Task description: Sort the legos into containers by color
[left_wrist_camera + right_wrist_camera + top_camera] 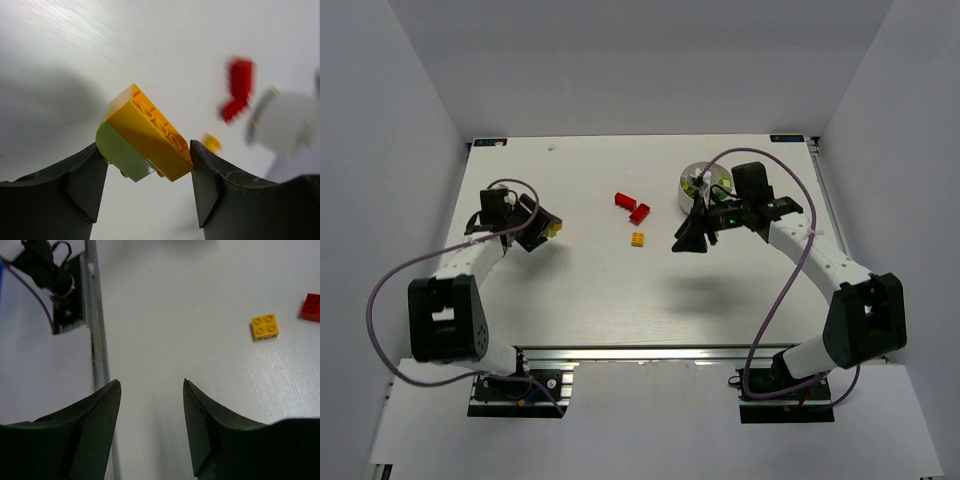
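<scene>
Left wrist view: the left tool (147,152) is closed on two bricks stuck together. One is a long orange brick (150,132) with bumps on its side. The other is a light green brick (117,147) stuck under it. One finger touches the green brick and the other finger touches the orange one. The pair sits tilted, up off the white surface (580,300).

Right wrist view: the right tool (151,387) is open. Its fingers are apart and only bare surface shows between them. It holds nothing. A small orange brick (265,326) with four bumps lies flat past the fingers, and a bit of a red brick (311,306) shows at the edge.

From the top, two red bricks (626,200) lie touching each other near the middle, with the small orange brick just in front of them. The round white dish (682,190) sits at the far right, near the right tool. Some yellow-green bits (718,181) lie inside it. I cannot tell which part of the dish they are in, because the right arm covers some of it.
</scene>
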